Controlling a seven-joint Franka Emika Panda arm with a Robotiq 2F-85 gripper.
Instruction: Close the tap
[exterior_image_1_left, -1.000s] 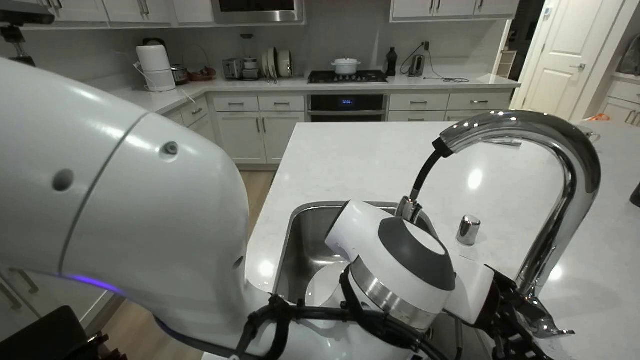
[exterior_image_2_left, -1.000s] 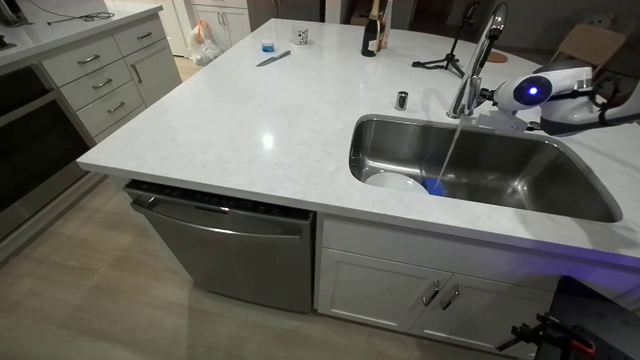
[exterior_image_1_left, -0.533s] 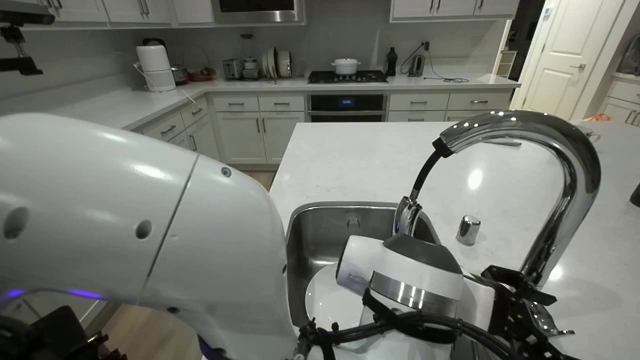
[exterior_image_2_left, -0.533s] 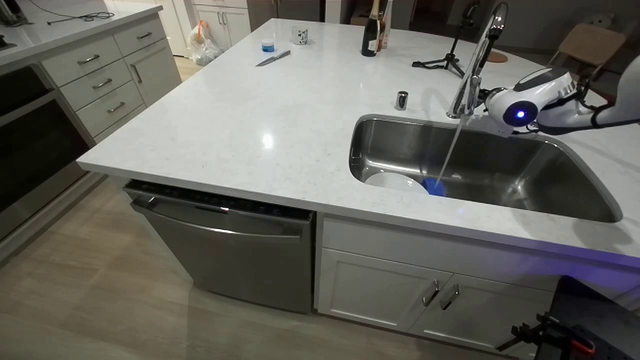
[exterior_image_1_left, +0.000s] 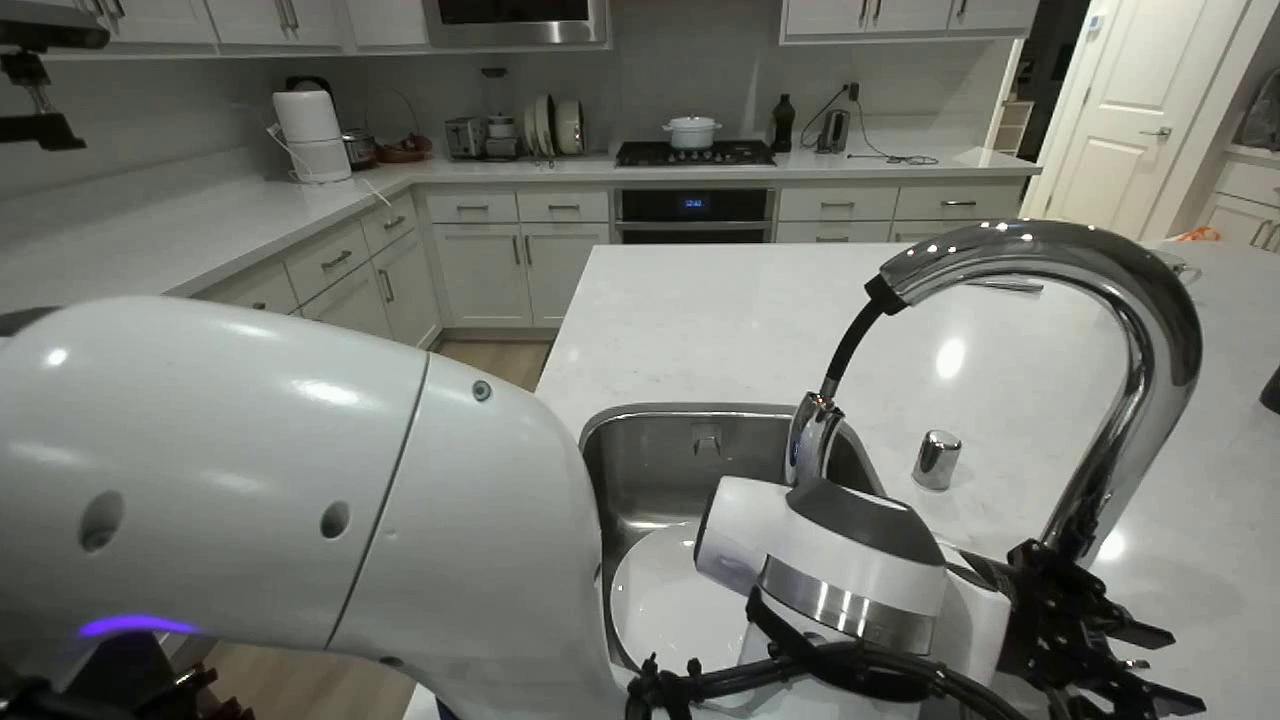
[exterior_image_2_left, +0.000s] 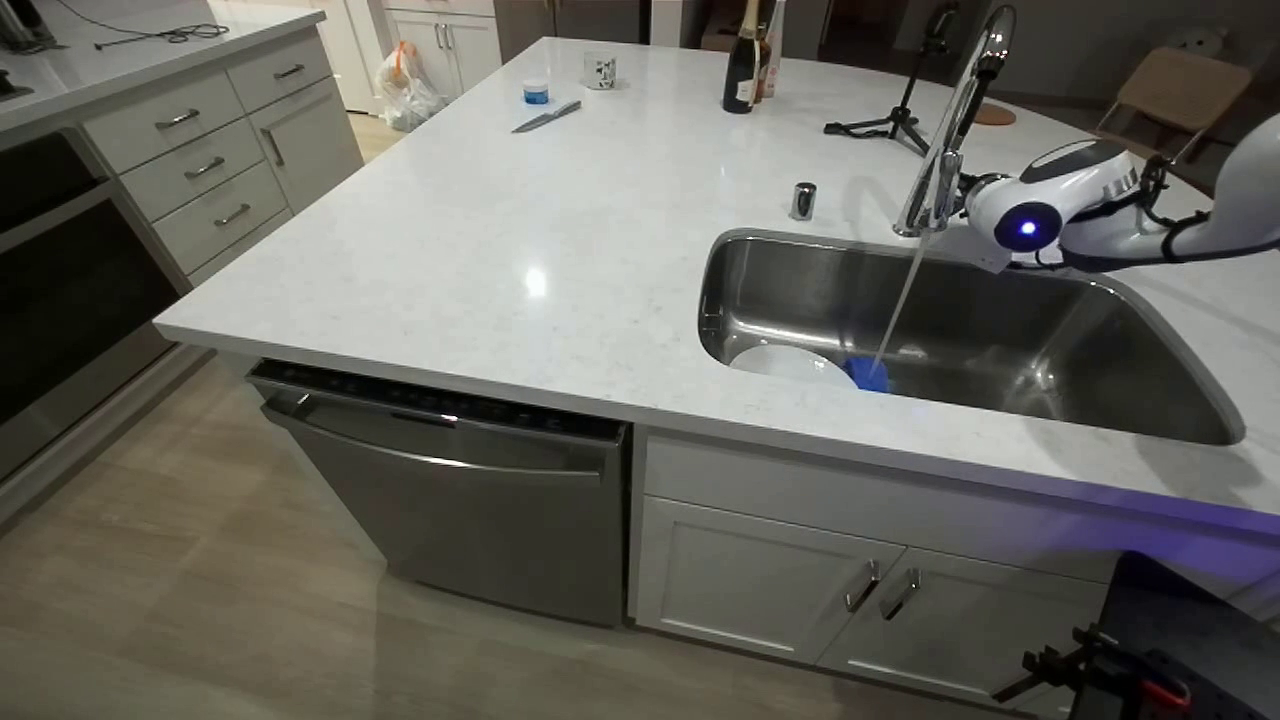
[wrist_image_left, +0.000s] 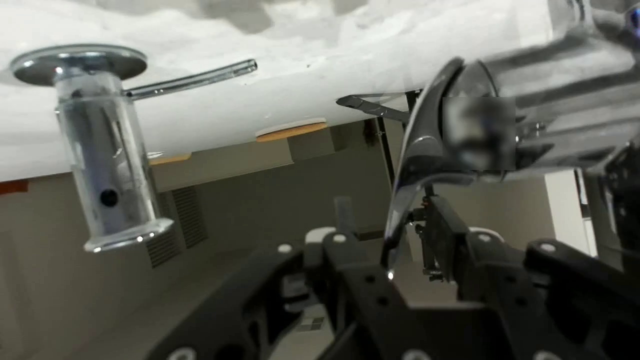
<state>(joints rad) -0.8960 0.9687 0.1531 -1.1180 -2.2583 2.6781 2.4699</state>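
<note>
The tap is a tall chrome arch standing behind the sink, also in view as the tap from the far side. Its spray head hangs low on a black hose, and a thin water stream falls into the sink. In the wrist view, which stands upside down, the tap's shiny lever runs down into the gap of my gripper. The fingers are apart on either side of it; the lever's end looks nearer the left one. In an exterior view my gripper sits low beside the tap's base, fingers spread.
A white plate and a blue sponge lie in the steel sink. A short chrome knob stands on the counter near the tap. A chrome fitting with a thin side tube appears beside the lever.
My hand has stayed about level and has shifted toward the tap's base. The fingers now stand around the lever. Water runs as before.
</note>
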